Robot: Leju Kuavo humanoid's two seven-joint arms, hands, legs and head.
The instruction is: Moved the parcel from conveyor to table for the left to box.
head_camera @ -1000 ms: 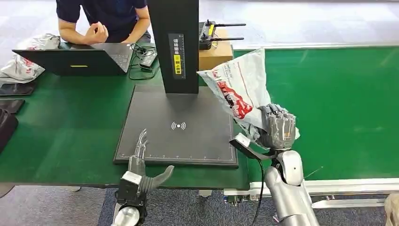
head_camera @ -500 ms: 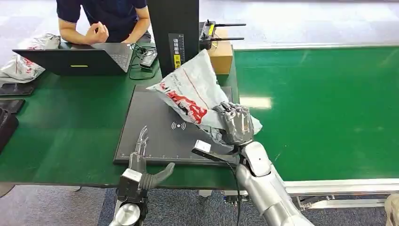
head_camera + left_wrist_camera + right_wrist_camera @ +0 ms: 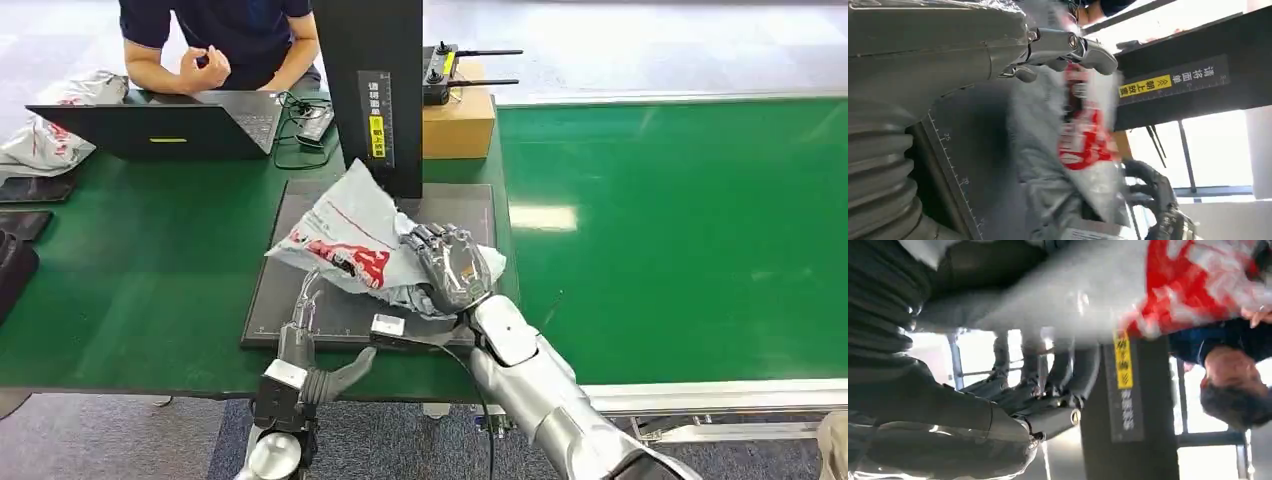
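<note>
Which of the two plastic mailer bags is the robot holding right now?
The white-and-red parcel over the dark scanner platform, gripped by the right hand. The other bag lies untouched at the table's far left, beside the laptop.

Green table [image 3: 150, 270] carries a dark scanner pad [image 3: 330, 310] with black upright column [image 3: 375, 90], open laptop [image 3: 150, 125], cardboard box [image 3: 462, 120]; seated person [image 3: 220, 40] behind, green conveyor belt [image 3: 680, 230] beside, grey carpet floor [image 3: 130, 440], pale glare patch on belt.

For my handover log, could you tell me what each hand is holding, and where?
Right hand grips the parcel by its bunched end; left hand holds nothing.
</note>
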